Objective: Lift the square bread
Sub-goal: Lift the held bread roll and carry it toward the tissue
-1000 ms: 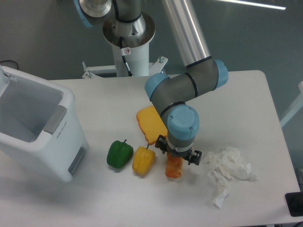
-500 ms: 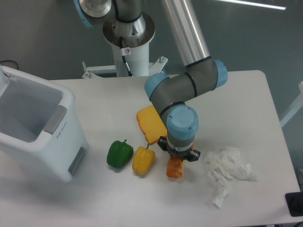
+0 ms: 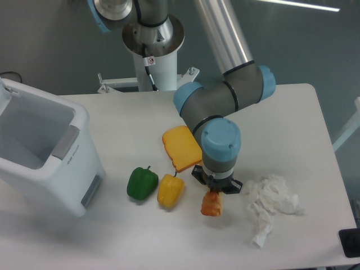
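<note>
The square bread (image 3: 181,147) lies flat on the white table (image 3: 281,124), a yellow-orange toast slice with a darker crust edge. My gripper (image 3: 214,188) points straight down just right of and in front of the bread's near corner. It holds a small orange loaf (image 3: 211,204). The black fingers show below the blue wrist, closed on the loaf. The bread is free of the gripper.
A yellow pepper (image 3: 170,190) and a green pepper (image 3: 142,183) lie left of the loaf, in front of the bread. A crumpled white tissue (image 3: 271,202) lies to the right. A white bin (image 3: 45,152) stands at the left.
The wrist has shifted a little right and toward the front, uncovering more of the bread. The orange loaf has shifted right with it. The bread has not moved.
</note>
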You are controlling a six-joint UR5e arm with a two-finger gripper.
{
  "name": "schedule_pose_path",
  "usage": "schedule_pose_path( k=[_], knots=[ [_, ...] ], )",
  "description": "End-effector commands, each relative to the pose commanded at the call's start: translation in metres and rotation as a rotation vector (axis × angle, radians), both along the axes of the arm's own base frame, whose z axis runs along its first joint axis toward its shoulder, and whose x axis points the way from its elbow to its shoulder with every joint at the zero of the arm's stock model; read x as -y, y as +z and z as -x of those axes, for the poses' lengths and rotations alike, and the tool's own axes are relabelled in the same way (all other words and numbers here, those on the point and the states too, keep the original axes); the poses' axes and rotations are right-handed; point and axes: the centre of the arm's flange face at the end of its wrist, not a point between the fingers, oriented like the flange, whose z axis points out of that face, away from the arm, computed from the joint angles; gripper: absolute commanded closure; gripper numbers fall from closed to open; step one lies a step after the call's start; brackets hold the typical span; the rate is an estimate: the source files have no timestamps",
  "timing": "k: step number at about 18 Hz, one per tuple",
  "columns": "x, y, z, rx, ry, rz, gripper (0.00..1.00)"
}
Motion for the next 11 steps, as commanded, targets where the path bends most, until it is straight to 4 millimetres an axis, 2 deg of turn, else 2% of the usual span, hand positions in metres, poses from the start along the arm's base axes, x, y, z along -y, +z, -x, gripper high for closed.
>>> schedule_pose_path(
  k=[1, 3, 4, 5, 9, 11],
  knots=[
    [0.0, 0.006, 0.004, 0.002, -0.012, -0.023, 0.79],
    [0.004, 0.032, 0.008, -0.024, -0.078, -0.06, 0.81],
    [0.007, 0.038, 0.011, -0.035, -0.11, -0.063, 0.88],
    [0.009, 0.043, 0.016, -0.044, -0.129, -0.066, 0.91],
    [0.011, 0.059, 0.024, -0.077, -0.209, -0.064, 0.9],
    [0.021, 0.064, 0.032, -0.075, -0.226, -0.061, 0.9]
  ],
)
